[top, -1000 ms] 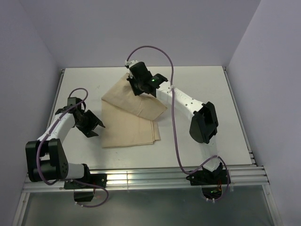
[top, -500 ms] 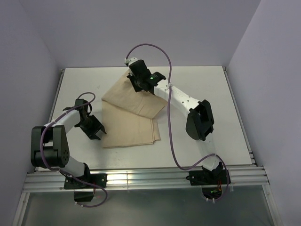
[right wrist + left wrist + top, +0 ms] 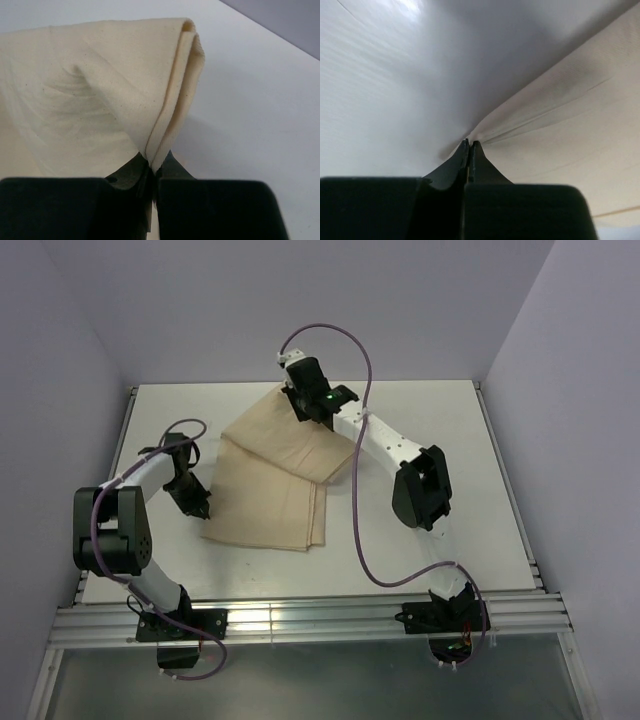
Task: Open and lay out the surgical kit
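The step in hand looks like the opening of the wrap: the tan paper-like wrap (image 3: pixel 270 490) lies folded on the flat white table (image 3: pixel 450 430), left of centre, with 1 upper flap lying slantwise across a lower panel, and both arms have hold of it. The left gripper (image 3: pixel 470 145) has its jaws closed on the wrap's left edge, where the sheet rises in a shallow ridge to the tips. The right gripper (image 3: pixel 152 162) has its jaws closed on the far corner, pinching at least 2 layers that stand up in a rounded fold above the fingers. No tray, scissors, tweezers or packets show in any view; whether they lie under the folds cannot be told. The next move, as I judge it, calls for drawing the 2 pinched parts apart and up enough to turn the upper flap over, keeping each pinch firm so the thin layers do not slip or tear. Room is uneven. The left gripper works near the table's left rim (image 3: pixel 128 450), with only a narrow bare strip beside it, so little travel is left outward. The right gripper sits close to the far edge and the lavender back wall (image 3: pixel 400 310). The broad bare surface to the right and the near strip in front offer the most room, though the right arm's own white forearm (image 3: pixel 385 445) crosses that side.
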{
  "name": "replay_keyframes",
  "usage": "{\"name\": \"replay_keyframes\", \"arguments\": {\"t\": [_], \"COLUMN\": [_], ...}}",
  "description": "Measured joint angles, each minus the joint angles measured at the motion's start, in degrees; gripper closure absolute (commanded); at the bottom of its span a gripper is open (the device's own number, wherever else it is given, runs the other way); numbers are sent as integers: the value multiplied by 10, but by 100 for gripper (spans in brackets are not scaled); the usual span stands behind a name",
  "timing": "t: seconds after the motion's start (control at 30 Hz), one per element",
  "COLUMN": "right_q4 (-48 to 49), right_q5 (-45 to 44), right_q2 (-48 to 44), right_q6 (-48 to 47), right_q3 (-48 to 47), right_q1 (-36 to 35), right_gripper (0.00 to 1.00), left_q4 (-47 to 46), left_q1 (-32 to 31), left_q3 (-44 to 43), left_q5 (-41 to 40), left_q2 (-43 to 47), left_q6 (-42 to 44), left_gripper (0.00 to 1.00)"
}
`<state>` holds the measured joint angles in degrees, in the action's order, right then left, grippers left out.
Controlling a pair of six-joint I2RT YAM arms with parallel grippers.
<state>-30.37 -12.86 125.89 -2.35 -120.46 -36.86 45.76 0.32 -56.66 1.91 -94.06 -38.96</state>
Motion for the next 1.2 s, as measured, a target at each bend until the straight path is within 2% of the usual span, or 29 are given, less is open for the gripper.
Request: {"name": "replay_keyframes", "arguments": {"t": [0.23, 0.53, 0.63, 0.67, 0.77, 0.9, 1.0, 1.03, 1.13, 1.2], "right_q4": [22, 43, 43, 43, 44, 50, 70, 77, 108, 125], "right_q5": [-14, -23, -17, -16, -12, -16, -28, -31, -39, -44], "right_q2": [1, 31, 43, 47, 58, 76, 90, 94, 100, 103], "right_q6": [-10, -25, -25, -25, -30, -45, -58, -63, -74, -81], "right_q3": [1, 1, 1, 1, 0, -5, -19, -24, -27, -31], "right_q1": [38, 90, 107, 113, 132, 148, 158, 161, 169, 172], "right_gripper": [100, 100, 100, 100, 100, 97, 93, 91, 70, 65], "left_q4": [31, 51, 58, 61, 68, 73, 79, 80, 90, 99], "left_q1": [0, -1, -1, -1, -1, -1, 2, 3, 5, 5], "left_q3": [-113, -221, -251, -261, -290, -332, -357, -364, -371, -371], "left_q5": [-127, -208, -232, -239, -254, -255, -253, -252, -243, -235], "left_q2": [-53, -185, -210, -218, -238, -252, -252, -251, -244, -233], "left_q6": [59, 106, 109, 110, 113, 114, 113, 113, 113, 113], "left_gripper": [100, 100, 89, 79, 72, 49, 43, 43, 40, 40]}}
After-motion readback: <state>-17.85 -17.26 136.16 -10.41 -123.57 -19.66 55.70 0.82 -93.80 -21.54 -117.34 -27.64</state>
